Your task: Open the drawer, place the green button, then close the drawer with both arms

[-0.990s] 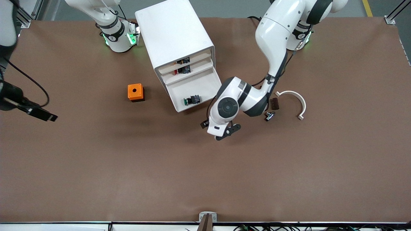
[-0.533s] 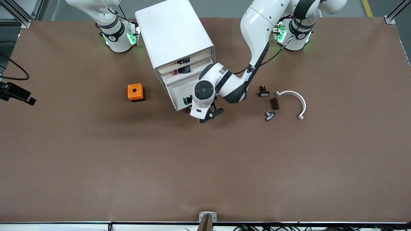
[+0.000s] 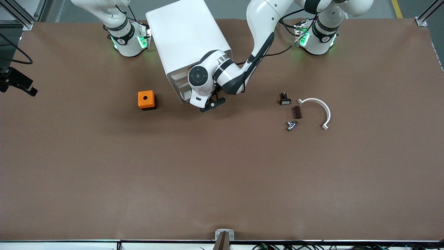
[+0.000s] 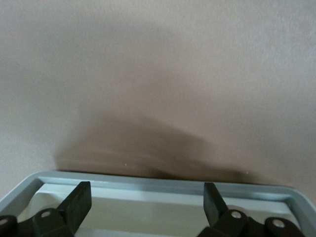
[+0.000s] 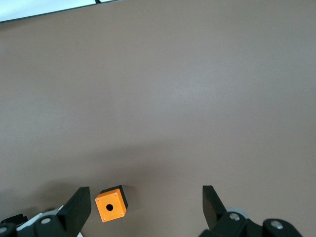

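The white cabinet (image 3: 187, 33) stands near the robots' bases. Its lowest drawer (image 3: 182, 97) is pushed most of the way in, and my left hand covers most of its front. My left gripper (image 3: 210, 103) is open and empty at the drawer's front edge. In the left wrist view its fingers (image 4: 79, 197) stand wide apart over the drawer's pale rim (image 4: 168, 183). The button is hidden. My right gripper (image 5: 144, 193) is open and empty, high over the table on the right arm's side of the orange box (image 5: 111, 204). Its black hand shows at the front view's edge (image 3: 20, 83).
An orange box with a hole (image 3: 146, 100) sits beside the cabinet toward the right arm's end. Toward the left arm's end lie a black white-faced switch (image 3: 285, 99), a brown piece (image 3: 296, 111), a small metal part (image 3: 291, 125) and a white curved strip (image 3: 321, 107).
My left gripper has moved from the table beside the open drawer to its front and pushed it in toward the cabinet. The button is now covered. My right hand has risen toward the table's end.
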Action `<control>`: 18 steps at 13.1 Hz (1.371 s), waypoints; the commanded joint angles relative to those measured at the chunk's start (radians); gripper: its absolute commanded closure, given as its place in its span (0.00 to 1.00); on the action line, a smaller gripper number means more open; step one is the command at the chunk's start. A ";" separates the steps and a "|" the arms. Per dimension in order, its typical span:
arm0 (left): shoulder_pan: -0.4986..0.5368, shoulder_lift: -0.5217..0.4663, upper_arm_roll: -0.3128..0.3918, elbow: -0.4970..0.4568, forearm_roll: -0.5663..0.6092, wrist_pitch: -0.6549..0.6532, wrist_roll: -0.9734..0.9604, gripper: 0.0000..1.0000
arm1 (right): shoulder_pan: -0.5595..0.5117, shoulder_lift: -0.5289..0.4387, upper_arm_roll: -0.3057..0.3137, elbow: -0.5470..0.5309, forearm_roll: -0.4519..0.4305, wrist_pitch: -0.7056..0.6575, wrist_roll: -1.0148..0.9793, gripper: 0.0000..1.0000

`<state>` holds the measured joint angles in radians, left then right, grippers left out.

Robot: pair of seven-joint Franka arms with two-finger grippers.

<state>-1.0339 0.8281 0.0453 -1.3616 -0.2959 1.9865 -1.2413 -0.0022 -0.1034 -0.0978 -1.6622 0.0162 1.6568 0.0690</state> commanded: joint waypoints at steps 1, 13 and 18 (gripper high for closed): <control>-0.037 -0.026 0.005 -0.013 -0.005 -0.026 -0.012 0.00 | -0.001 -0.026 0.004 -0.039 -0.024 0.028 -0.008 0.00; 0.127 -0.176 0.057 -0.008 0.011 -0.107 -0.038 0.00 | 0.004 0.117 0.003 0.119 -0.015 0.009 -0.002 0.00; 0.290 -0.358 0.057 -0.008 0.268 -0.245 0.051 0.00 | -0.007 0.113 0.000 0.117 -0.012 -0.034 0.005 0.00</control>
<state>-0.7621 0.5526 0.1085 -1.3388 -0.1135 1.7902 -1.2130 -0.0018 0.0071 -0.0988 -1.5652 0.0084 1.6445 0.0694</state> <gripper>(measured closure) 0.000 0.000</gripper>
